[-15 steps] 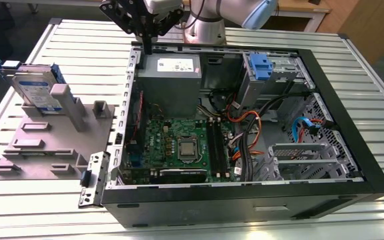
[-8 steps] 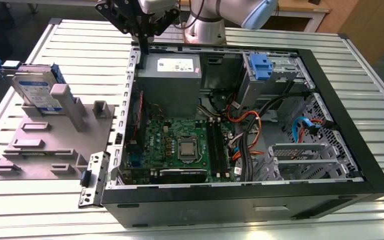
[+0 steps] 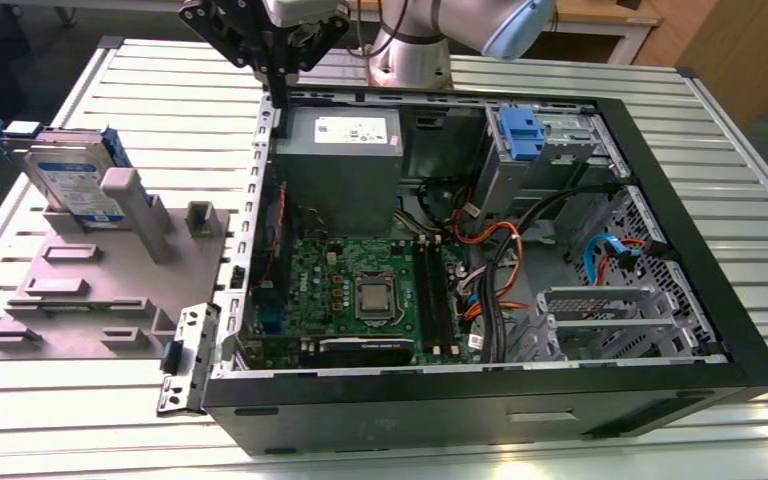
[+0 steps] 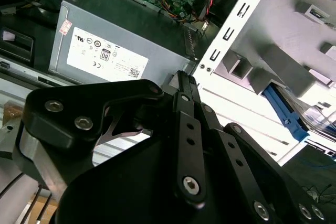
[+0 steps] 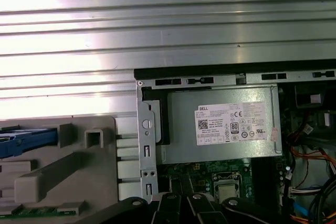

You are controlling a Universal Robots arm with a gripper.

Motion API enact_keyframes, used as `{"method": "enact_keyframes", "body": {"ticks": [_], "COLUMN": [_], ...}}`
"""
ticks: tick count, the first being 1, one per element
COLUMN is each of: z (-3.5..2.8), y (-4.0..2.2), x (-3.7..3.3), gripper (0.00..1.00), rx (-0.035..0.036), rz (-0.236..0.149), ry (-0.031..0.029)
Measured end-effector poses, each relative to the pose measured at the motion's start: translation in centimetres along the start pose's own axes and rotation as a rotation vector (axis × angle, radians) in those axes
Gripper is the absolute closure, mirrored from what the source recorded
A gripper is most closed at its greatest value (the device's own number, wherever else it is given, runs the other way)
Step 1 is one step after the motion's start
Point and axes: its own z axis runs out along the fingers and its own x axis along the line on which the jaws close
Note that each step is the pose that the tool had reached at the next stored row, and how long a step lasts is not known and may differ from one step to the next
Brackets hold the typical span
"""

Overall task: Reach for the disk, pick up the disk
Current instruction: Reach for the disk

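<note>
Disk stands on edge in a slot of the grey fixture, on the exterior view's left, outside the PC case and well apart from it. Its long axis seems to run roughly upward w/ a slight lean, though the angle makes that hard to tell for sure. The broad label face, white & blue, is turned toward the camera, and the blue rails show along the top and side edges. A grey post of the fixture rises just in front of the disk's lower corner and overlaps it. In the first wrist view a blue rail of the disk shows over the fixture's edge. The fixture lies flat on the slatted metal table, next to the case's side wall. Gripper hangs off the arm over the far corner of the case, by the wall nearest the fixture, not touching the disk and well apart from it. Its fingers meet at the tip, i.e. closed w/ nothing between them. The tip sits just beside the PSU, the big grey box w/ a white sticker, seen in both wrist views. Inside the case the green mobo lies below the PSU in the exterior view, and a blue caddy sits in the drive bay on the exterior view's right.
</note>
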Motion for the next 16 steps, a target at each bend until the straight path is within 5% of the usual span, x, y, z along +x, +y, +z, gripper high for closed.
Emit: {"method": "enact_keyframes", "body": {"ticks": [16], "z": [-0.01], "y": [-0.06], "x": [0.77], "gripper": [0.89], "rx": [-0.0001], "rz": [0.000], "ry": [0.0000]}}
